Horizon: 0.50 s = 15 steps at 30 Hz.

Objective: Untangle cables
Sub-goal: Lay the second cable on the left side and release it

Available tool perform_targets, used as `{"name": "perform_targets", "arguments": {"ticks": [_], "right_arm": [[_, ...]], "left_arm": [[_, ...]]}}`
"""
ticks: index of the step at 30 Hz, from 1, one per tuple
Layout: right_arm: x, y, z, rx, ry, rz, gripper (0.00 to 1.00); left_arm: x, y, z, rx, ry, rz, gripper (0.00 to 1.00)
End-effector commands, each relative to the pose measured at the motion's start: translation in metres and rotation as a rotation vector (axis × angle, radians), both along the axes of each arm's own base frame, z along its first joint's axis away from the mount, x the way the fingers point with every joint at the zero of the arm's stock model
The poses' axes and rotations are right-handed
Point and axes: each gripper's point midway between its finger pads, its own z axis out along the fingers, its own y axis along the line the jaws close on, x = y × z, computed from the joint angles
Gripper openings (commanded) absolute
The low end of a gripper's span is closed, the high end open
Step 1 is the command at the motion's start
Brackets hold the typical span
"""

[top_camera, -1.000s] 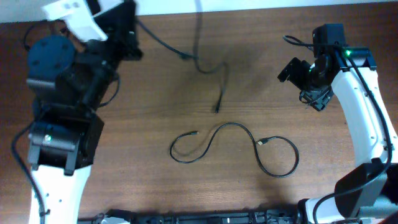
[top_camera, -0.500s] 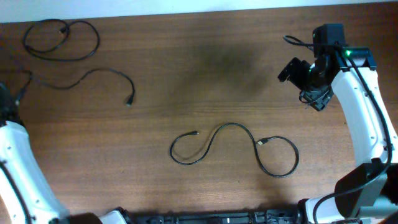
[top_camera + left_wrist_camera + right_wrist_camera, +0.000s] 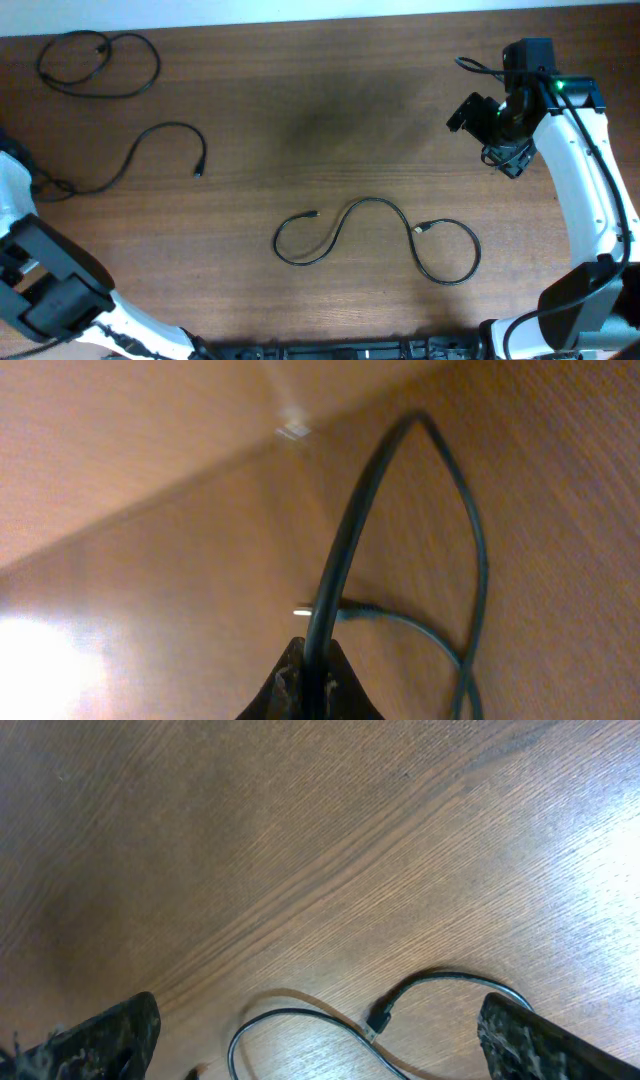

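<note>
Three thin black cables lie apart on the wooden table. A looped cable (image 3: 100,65) lies at the far left. A curved cable (image 3: 150,142) runs from the left edge to its plug (image 3: 198,172). An S-shaped cable (image 3: 370,232) lies at the front middle and also shows in the right wrist view (image 3: 300,1020). My left gripper (image 3: 312,680) is shut on the curved cable (image 3: 345,550), low over the table at the left edge. My right gripper (image 3: 320,1045) is open and empty, held high at the right (image 3: 470,112), above and behind the S-shaped cable.
The left arm's white and black body (image 3: 45,285) fills the front left corner. The right arm (image 3: 585,170) runs along the right edge. The table's far edge meets a white wall at the top.
The left arm swung from the upper left to the left edge, carrying its cable leftward. The held end has since moved toward the front. The right arm has not moved.
</note>
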Motion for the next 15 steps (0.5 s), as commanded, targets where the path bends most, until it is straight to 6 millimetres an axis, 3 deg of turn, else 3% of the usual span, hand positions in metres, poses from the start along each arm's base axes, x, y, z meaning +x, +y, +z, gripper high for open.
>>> {"name": "perform_targets", "arguments": {"ticks": [1,5,7,8,10,11,12,14,15], "right_arm": [[0.002,-0.003,0.005,-0.012,-0.018,0.001,0.98],[0.002,-0.003,0.005,-0.012,-0.018,0.001,0.98],[0.002,-0.003,0.005,-0.012,-0.017,0.001,0.98],[0.002,-0.003,0.005,-0.012,-0.017,0.001,0.99],[0.002,-0.003,0.005,-0.012,-0.017,0.001,0.98],[0.002,-0.003,0.005,-0.012,-0.017,0.001,0.98],[0.002,-0.003,0.005,-0.012,-0.017,0.002,0.98],[0.002,-0.003,0.005,-0.011,-0.017,0.001,0.98],[0.002,-0.003,0.005,-0.012,-0.018,0.001,0.98]], "left_arm": [[0.037,-0.033,-0.048,-0.243,-0.097,-0.171,0.10],[0.043,-0.048,-0.074,-0.340,-0.094,-0.208,0.23],[0.043,-0.047,-0.074,-0.327,-0.066,-0.249,0.24],[0.046,-0.044,-0.069,-0.301,-0.035,-0.311,0.29],[0.055,-0.034,-0.034,-0.222,-0.035,-0.372,0.58],[0.057,-0.028,-0.003,-0.168,-0.058,-0.364,0.95],[0.062,-0.024,0.041,-0.097,-0.122,-0.371,0.99],[0.062,-0.024,0.091,-0.015,-0.194,-0.380,0.99],[0.061,-0.026,0.101,-0.001,-0.207,-0.382,0.99]]}}
